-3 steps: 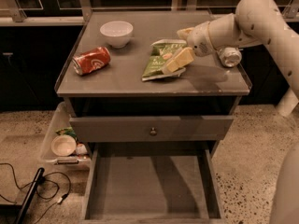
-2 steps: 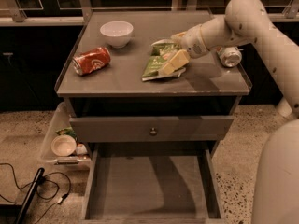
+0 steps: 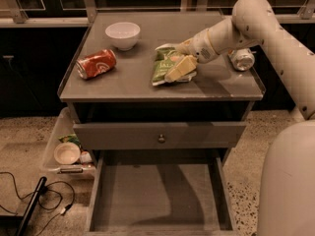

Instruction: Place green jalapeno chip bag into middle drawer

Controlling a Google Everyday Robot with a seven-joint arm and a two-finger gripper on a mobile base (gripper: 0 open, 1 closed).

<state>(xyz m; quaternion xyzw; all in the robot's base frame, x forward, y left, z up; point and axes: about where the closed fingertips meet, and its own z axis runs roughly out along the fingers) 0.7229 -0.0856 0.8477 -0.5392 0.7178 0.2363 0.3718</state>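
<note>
The green jalapeno chip bag (image 3: 163, 65) lies flat on the cabinet top, right of centre. My gripper (image 3: 181, 58) reaches in from the right and sits on the bag's right side. Its fingers are open, with one pale finger (image 3: 178, 69) lying across the bag and the other at the bag's far edge. The bag rests on the top, not lifted. The middle drawer (image 3: 157, 195) is pulled out wide open at the bottom of the view, its grey floor bare.
A white bowl (image 3: 123, 34) and a red soda can (image 3: 96, 64) on its side lie on the top's left half. A silver can (image 3: 241, 59) lies behind my arm at the right. A closed drawer front with knob (image 3: 160, 138) is above the open drawer. A floor bin (image 3: 64, 151) and cables (image 3: 34, 200) lie left.
My gripper has moved slightly left along the bag and settled lower on it. The bag has shifted slightly; the cans and bowl have not moved.
</note>
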